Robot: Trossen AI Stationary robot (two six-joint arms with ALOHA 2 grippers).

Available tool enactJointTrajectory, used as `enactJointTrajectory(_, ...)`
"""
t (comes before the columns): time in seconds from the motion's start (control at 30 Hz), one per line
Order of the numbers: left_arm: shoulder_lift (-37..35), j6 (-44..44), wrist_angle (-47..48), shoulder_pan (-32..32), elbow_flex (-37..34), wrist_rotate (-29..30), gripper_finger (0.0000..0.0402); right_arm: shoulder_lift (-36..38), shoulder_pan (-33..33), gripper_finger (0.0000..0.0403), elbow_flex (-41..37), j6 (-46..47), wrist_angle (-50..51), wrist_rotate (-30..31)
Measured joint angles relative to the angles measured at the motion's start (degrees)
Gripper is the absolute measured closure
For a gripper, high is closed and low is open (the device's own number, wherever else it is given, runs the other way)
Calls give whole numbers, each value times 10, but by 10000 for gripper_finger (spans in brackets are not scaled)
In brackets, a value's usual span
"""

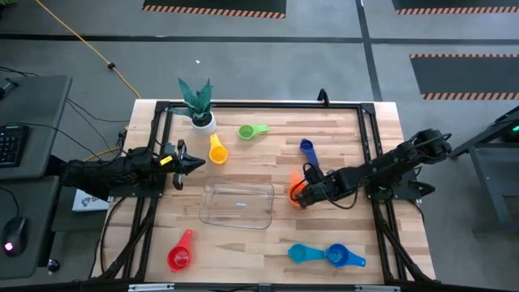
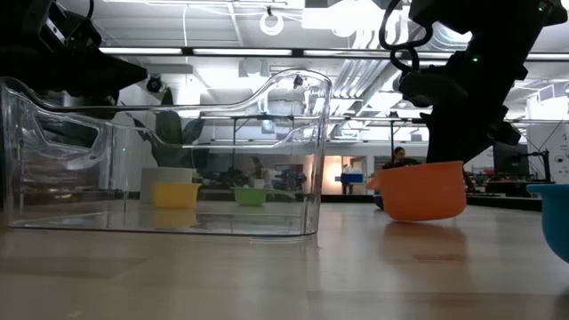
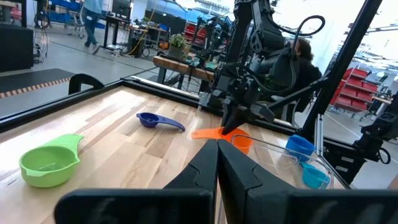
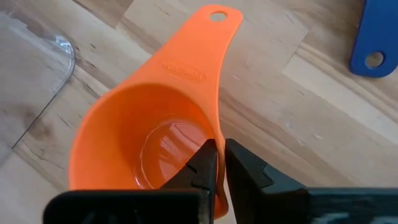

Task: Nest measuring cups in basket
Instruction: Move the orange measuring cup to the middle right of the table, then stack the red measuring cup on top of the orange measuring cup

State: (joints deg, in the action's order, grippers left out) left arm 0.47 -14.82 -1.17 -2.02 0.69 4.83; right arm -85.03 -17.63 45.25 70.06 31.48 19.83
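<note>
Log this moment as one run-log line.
right gripper: pinching orange cup rim, beside basket | left gripper: shut, waiting | basket: no cups inside

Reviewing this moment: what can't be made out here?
- High view: round orange plastic measuring cup mostly covered by the right hand; its rim grip is unclear.
- Low view: orange cup's contact with the table is unclear; light blue cup cut off by the frame edge.
- Right wrist view: clear rectangular plastic basket shows only a corner.
</note>
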Motion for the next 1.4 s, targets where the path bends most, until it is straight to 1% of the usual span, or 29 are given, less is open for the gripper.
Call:
enactJointTrajectory(0.13,0,0,0,0,0,0,401,0,0,372,0,0,0,-6)
enactJointTrajectory(0.27,0,0,0,0,0,0,401,0,0,355,0,0,0,-8)
enactJointTrajectory(0.57,0,0,0,0,0,0,401,0,0,295,0,22,0,-14)
enactJointTrajectory(0.7,0,0,0,0,0,0,401,13,0,262,0,30,0,-14)
enactJointTrajectory(0.83,0,0,0,0,0,0,401,39,0,221,0,30,0,-10)
enactJointTrajectory(0.97,0,0,0,0,0,0,401,66,0,180,0,30,12,-22)
enactJointTrajectory(1.07,0,0,0,0,0,0,401,87,0,157,0,30,23,-32)
enactJointTrajectory(1.17,0,0,0,0,0,0,401,112,0,147,0,30,33,-39)
enactJointTrajectory(1.3,0,0,0,0,0,0,401,162,0,146,0,30,40,-46)
enactJointTrajectory(1.4,0,0,0,0,0,0,401,218,0,146,0,34,38,-27)
